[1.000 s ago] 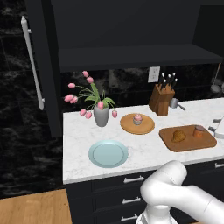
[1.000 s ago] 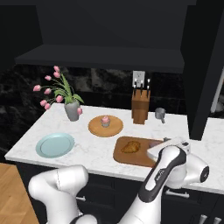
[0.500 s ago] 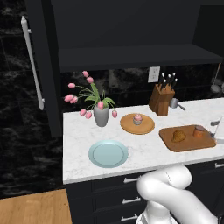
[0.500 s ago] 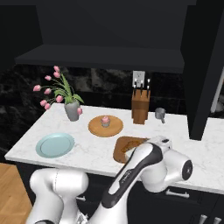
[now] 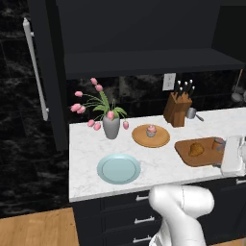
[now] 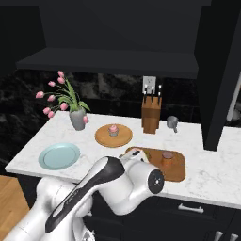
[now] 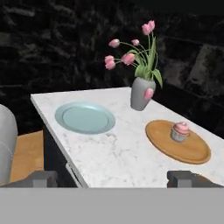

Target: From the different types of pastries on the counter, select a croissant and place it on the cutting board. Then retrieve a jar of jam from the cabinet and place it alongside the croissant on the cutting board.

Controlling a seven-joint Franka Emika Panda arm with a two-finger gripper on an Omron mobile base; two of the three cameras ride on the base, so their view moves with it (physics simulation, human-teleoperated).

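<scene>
The golden-brown croissant [image 5: 195, 149] lies on the brown cutting board [image 5: 190, 157]. The jar of jam [image 5: 218, 143] stands upright beside it on the board's right part, also seen as the jar [image 6: 167, 157] on the board [image 6: 178, 168]. My arm hides the board's left part in the right base view. My gripper [image 7: 111, 179] is open, fingertips [image 7: 41, 178] far apart with nothing between them, at the counter's front edge, looking along the white counter [image 7: 118, 148]. The pink-frosted cupcake [image 7: 180, 131] sits on the round light-wood tray [image 7: 175, 146].
A light blue plate [image 5: 118, 168] lies near the counter's front left. The grey vase of pink tulips [image 5: 110, 126] stands behind it. A knife block [image 5: 177, 108] and a small mug [image 6: 172, 122] stand by the back wall. The dark cabinet's door with its pale handle [image 5: 36, 67] stands open at left.
The arm has swung: in the right base view its hand and wrist now cover the board's left part. Croissant and jar stay on the board.
</scene>
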